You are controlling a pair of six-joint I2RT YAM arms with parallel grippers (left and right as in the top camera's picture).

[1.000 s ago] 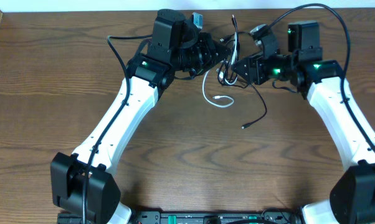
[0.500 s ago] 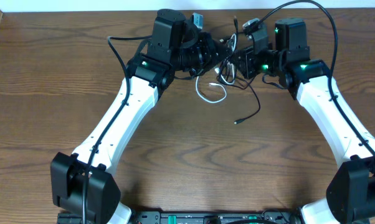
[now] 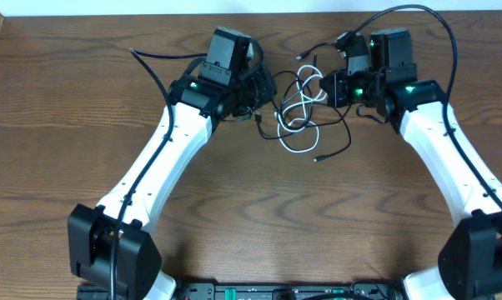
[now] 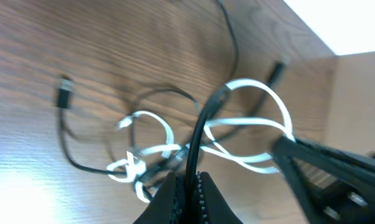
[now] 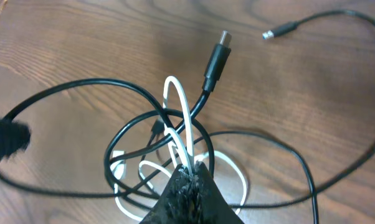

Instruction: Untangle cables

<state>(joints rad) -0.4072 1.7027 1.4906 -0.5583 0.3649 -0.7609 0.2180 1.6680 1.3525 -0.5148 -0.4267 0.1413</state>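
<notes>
Overhead view: left gripper (image 3: 266,86) is clamped on the thin black plug-ended cable (image 5: 215,62), right gripper (image 3: 324,83) on the thin white cable (image 5: 172,79); their tangled loops lie between both grippers (long axis front-back), so separation likely requires outward pulls

No words, numbers, brand names or signs can be read in any of the pictures. Nothing has writing on it that is clear enough to read.
</notes>
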